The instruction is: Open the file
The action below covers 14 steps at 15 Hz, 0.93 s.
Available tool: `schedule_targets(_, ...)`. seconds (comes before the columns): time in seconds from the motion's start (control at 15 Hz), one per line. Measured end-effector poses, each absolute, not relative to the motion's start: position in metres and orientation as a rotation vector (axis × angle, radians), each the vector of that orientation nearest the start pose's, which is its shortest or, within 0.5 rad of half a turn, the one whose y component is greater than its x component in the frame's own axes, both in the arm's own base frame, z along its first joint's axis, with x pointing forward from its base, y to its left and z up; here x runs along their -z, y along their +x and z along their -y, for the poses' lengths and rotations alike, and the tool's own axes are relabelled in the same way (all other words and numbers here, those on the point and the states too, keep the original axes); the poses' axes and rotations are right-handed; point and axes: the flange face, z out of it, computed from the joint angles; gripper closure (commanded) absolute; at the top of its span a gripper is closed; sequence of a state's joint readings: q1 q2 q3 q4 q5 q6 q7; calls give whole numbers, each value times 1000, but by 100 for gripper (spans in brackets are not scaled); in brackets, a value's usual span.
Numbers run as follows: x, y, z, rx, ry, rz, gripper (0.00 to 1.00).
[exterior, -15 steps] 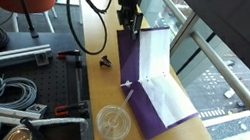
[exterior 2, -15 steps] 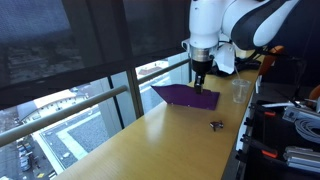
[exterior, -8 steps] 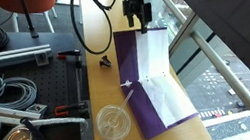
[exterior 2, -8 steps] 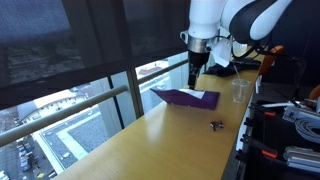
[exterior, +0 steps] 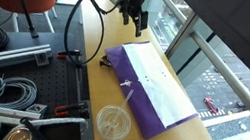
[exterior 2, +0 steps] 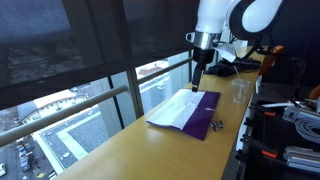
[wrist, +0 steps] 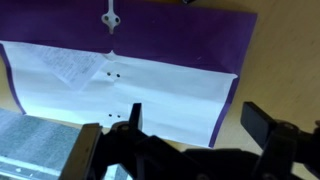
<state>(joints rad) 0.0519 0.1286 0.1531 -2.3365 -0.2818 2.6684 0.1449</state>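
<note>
Pincer (exterior: 139,22), jaws apart and holding nothing, is hovering over a short end of the flat purple rectangular file (exterior: 135,101), which is lying open, white sheets up, on the light wooden table (exterior: 96,80); unheld, its cover is lying flat.

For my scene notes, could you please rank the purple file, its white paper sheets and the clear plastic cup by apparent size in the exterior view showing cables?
1. purple file, largest.
2. white paper sheets inside it.
3. clear plastic cup, smallest, although nearest the camera, which flatters it.
</note>
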Motion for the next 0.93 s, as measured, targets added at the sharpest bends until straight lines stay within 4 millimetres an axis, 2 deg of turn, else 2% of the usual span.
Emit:
schedule_targets(0.2,-289,509,-116,214,-3065,530,0)
schedule_targets(0.33,-298,511,-97,123,-3020,558,0)
schedule_targets(0.67,-367,523,-17,70,-3043,576,0)
schedule_targets(0.93,-413,528,23,118,-3057,585,0)
